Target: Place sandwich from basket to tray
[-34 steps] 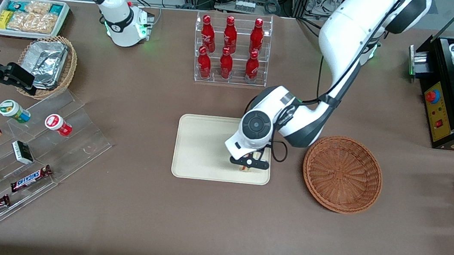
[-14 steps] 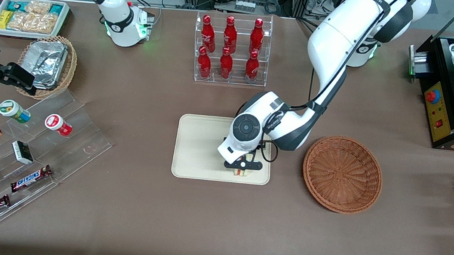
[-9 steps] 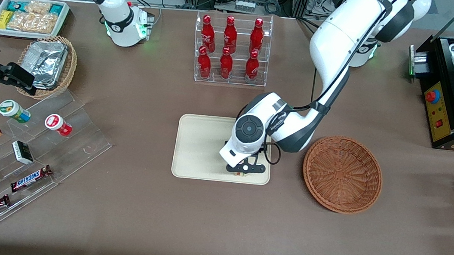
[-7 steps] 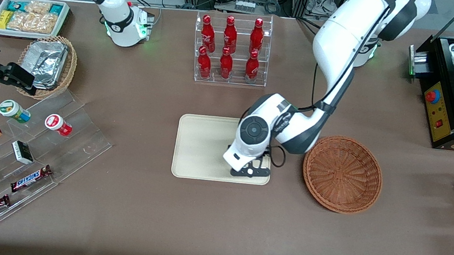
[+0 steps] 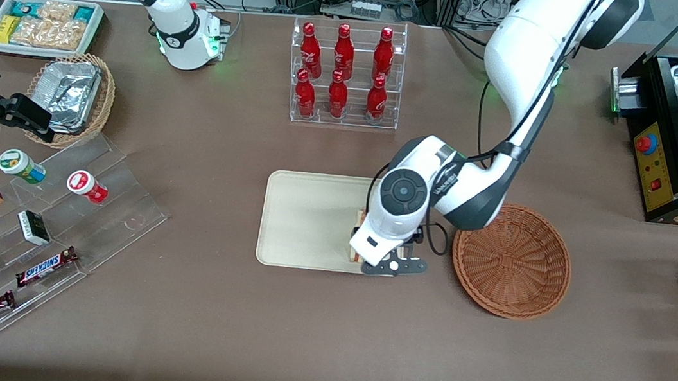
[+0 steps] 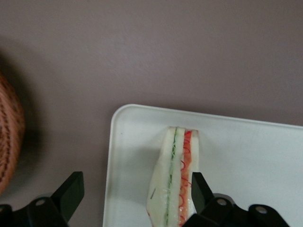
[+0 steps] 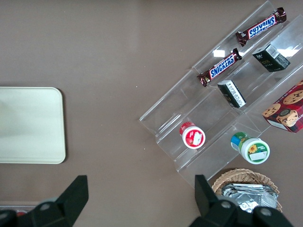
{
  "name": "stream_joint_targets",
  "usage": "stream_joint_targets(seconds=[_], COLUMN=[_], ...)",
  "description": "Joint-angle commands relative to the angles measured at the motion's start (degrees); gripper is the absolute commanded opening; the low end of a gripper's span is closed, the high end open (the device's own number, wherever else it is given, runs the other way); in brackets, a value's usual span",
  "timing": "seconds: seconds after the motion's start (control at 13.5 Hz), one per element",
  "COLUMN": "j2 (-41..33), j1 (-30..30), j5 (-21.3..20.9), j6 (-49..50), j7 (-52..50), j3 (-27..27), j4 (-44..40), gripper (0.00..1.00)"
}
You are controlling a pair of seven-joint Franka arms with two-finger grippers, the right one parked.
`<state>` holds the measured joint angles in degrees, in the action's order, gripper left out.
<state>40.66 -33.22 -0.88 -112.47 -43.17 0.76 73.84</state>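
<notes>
Front view
Claw [image 5: 393,267]: hanging over the tray's corner nearest the basket, at the centre of the frame; its black fingers are sitting spread, gripping nothing.
Arm pose: the white working arm is reaching down from the upper right of the frame, elbow bent above the basket rim, its round wrist housing facing the camera just above the claw.
Sandwich [image 5: 357,235]: lying on the tray, only a sliver showing at the edge of the wrist housing, most of it covered by the arm.
Tray [image 5: 303,218]: lying flat on the brown worktop [image 5: 219,325] at mid-frame.
Basket [image 5: 511,260]: sitting on the worktop right of centre in the frame, just beside the tray, with nothing showing in it.
Bottle rack [image 5: 345,75]: standing above the tray in the frame, holding red bottles.

Left wrist view
Claw [image 6: 137,196]: spread wide, one finger [image 6: 71,191] over bare worktop off the tray's edge, the other overlapping the sandwich's red-filled side in the view; whether that finger is touching it I cannot tell.
Sandwich [image 6: 174,177]: resting on the tray [image 6: 246,161] close to its rounded corner, green and red filling lines running along its edge.
Basket [image 6: 10,135]: a slice of woven rim showing, apart from the tray.

Right wrist view
Tray [image 7: 29,125]: one end showing at the left edge of the frame, bare.
</notes>
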Motion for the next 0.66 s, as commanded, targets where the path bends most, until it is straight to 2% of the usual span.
stream_joint_targets(seconds=[0.0,0.22,0.37,0.59], j2=[-2.5,-4.1,-5.8,-8.5], j1=[-0.4,-0.3,-0.4,-0.4], j5=[0.2,0.4,3.2,4.0], j6=[2.6,2.9,3.7,8.6], j7=[0.6,1.7,3.3,9.0], j3=[-2.6,-4.0,-7.4,-11.1], j4=[0.1,0.2,0.3,0.3], gripper=[1.00,1.00,0.99,1.00])
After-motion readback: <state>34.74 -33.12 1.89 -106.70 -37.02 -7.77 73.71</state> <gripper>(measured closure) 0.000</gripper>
